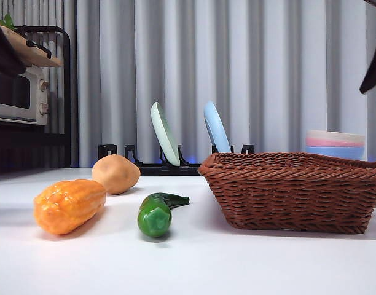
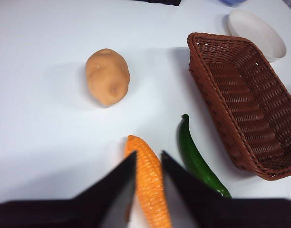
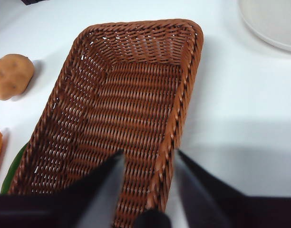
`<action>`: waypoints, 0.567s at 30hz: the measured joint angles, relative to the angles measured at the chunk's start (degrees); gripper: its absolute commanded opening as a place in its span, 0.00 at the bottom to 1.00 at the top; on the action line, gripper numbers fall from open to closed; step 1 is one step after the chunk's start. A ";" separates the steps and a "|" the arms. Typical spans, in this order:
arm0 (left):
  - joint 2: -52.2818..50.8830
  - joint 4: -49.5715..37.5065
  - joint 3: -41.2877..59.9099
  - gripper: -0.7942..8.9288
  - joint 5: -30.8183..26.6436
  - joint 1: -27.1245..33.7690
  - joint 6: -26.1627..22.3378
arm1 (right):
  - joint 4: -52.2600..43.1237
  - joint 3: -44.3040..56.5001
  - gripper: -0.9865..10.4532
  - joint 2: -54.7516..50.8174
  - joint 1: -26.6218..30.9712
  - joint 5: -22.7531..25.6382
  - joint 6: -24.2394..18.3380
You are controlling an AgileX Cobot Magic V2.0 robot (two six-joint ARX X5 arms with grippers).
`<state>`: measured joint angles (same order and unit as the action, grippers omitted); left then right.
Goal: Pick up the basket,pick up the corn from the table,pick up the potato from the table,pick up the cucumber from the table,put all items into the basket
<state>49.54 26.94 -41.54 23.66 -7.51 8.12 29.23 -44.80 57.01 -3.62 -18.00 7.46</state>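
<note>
The empty wicker basket [image 1: 295,190] stands at the right on the white table. The orange bumpy corn [image 1: 68,204] lies at the left, the tan potato [image 1: 116,174] behind it, and the dark-green cucumber [image 1: 157,212] between corn and basket. My left gripper [image 2: 149,164] is open and hangs above the corn [image 2: 148,185], with its jaws to either side of the corn's tip. The potato [image 2: 107,76] and cucumber [image 2: 195,156] lie nearby. My right gripper [image 3: 148,159] is open above the basket's long side rim [image 3: 179,114]. Both arms show only as dark tips high in the front view's corners.
A black dish rack at the back holds a pale green plate [image 1: 166,132] and a blue plate [image 1: 217,127]. Stacked bowls [image 1: 335,144] stand behind the basket. A white plate [image 3: 274,21] lies beside the basket. A microwave [image 1: 19,95] stands at the far left.
</note>
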 measured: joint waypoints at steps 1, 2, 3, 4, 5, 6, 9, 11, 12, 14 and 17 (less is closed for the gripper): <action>0.00 0.00 -0.04 0.48 0.00 0.00 0.00 | -0.04 -0.04 0.47 0.11 0.00 0.00 -0.11; -0.02 0.00 -0.04 0.47 0.00 0.00 0.00 | -0.11 -0.09 0.47 0.20 0.00 0.00 -0.26; -0.02 0.00 -0.04 0.48 0.00 0.00 0.00 | -0.35 -0.11 0.47 0.35 0.00 0.00 -0.46; -0.02 0.00 -0.04 0.47 0.00 0.00 0.00 | -0.61 -0.13 0.47 0.59 0.00 0.00 -0.61; -0.02 0.00 -0.04 0.48 0.00 0.00 0.00 | -0.96 -0.17 0.46 0.96 0.00 0.00 -0.68; -0.02 0.00 -0.04 0.48 0.00 0.00 0.00 | -1.60 -0.20 0.45 1.57 0.00 0.00 -0.76; -0.02 0.00 -0.04 0.47 0.00 0.00 0.00 | -3.08 -0.74 0.39 4.74 0.00 0.00 -0.87; -0.02 0.00 -0.04 0.47 0.00 0.00 0.02 | -3.32 -1.70 0.39 8.04 0.00 0.00 -1.18; -0.02 0.00 -0.04 0.47 0.00 0.00 0.02 | -3.34 -2.43 0.39 10.12 0.00 0.00 -1.31; -0.02 0.00 -0.04 0.48 0.02 0.00 0.02 | -3.34 -4.09 0.39 14.25 0.00 -0.02 -1.49; -0.02 0.02 -0.04 0.47 0.00 0.00 0.02 | -3.39 -6.97 0.39 20.63 0.00 -0.02 -1.49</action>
<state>49.52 26.96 -41.58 23.66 -7.51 8.14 25.85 -51.77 77.65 -3.62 -18.02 5.98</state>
